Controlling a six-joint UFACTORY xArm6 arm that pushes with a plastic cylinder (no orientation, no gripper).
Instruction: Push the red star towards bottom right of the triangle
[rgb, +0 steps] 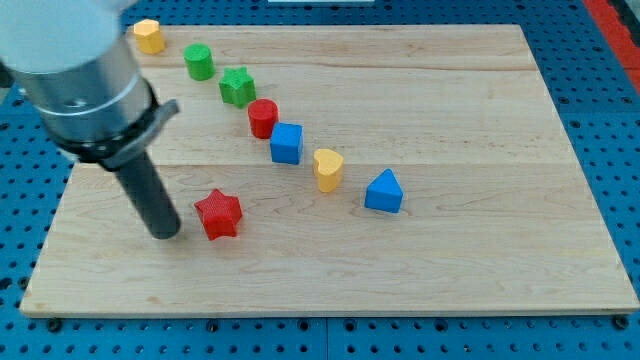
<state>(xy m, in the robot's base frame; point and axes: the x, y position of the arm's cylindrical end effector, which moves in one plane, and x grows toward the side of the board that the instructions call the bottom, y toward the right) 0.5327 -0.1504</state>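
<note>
The red star (219, 214) lies on the wooden board at the lower left of centre. The blue triangle (384, 192) lies to its right, slightly higher in the view. My tip (166, 233) rests on the board just left of the red star, a small gap between them. The dark rod rises from it up and to the left into the arm's grey body.
A diagonal row of blocks runs from the top left: yellow block (149, 36), green cylinder (199, 62), green star (238, 87), red cylinder (263, 118), blue cube (286, 143), yellow heart (327, 168). The board's bottom edge (320, 310) is near.
</note>
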